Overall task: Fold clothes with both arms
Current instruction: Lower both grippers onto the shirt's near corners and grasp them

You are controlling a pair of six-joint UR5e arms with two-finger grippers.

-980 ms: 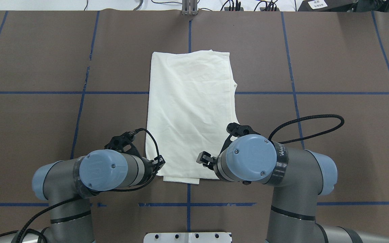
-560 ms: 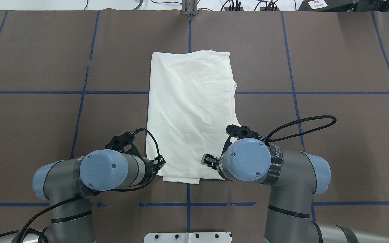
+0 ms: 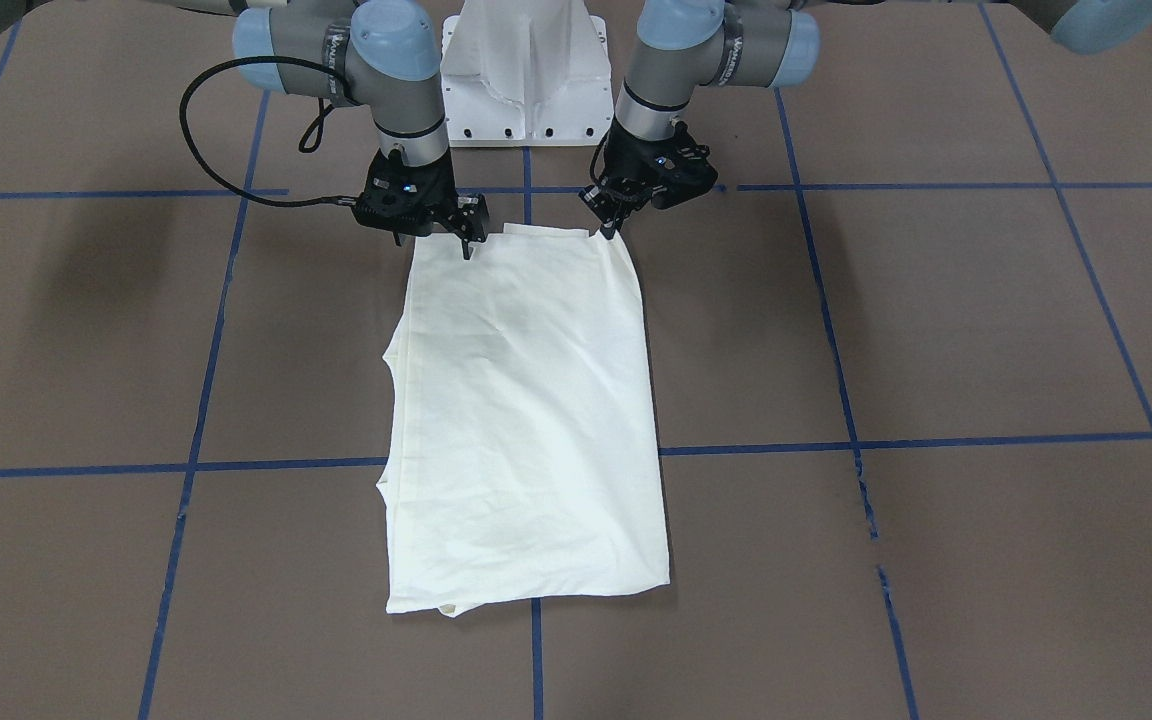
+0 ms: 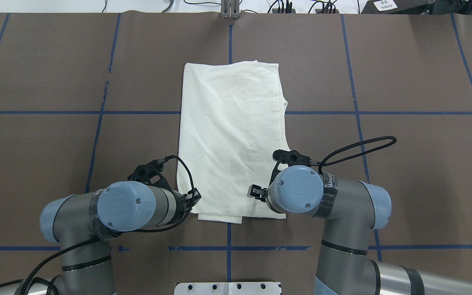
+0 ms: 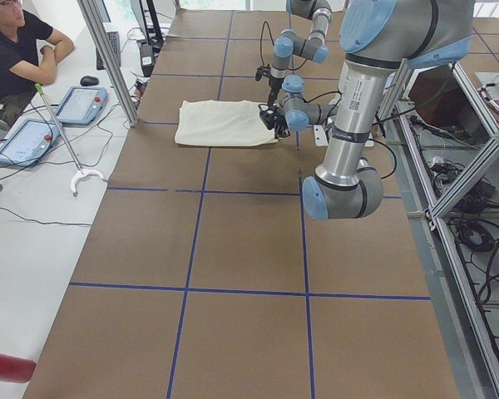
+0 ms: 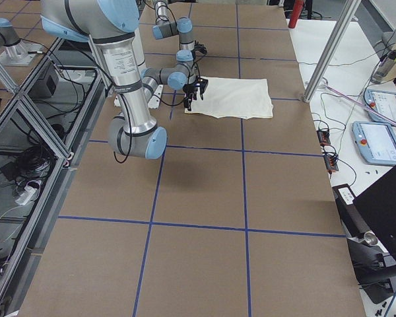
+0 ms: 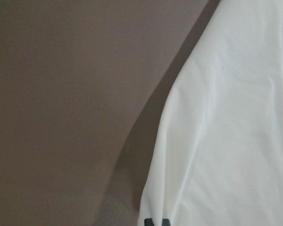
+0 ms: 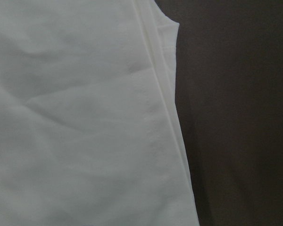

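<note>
Count, one pass:
Table [image 4: 424,184]: 1.
Cream shirt [image 4: 230,135]: 1, mid-table.
Robot arms: 2, namely left arm [image 4: 96,213] and right arm [image 4: 342,200].
Grippers: 2, namely left gripper [image 3: 606,228] and right gripper [image 3: 468,240], both at the shirt's near edge.
White pedestal base [image 3: 526,70]: 1.
Person [image 5: 12,50]: 1, beyond the far side.
Pendants: 2, namely first pendant [image 5: 79,105] and second pendant [image 5: 27,141].

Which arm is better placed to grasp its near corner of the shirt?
Left, likely: the left gripper is at the shirt corner; the right gripper hangs over cloth, inward of its corner.
</note>
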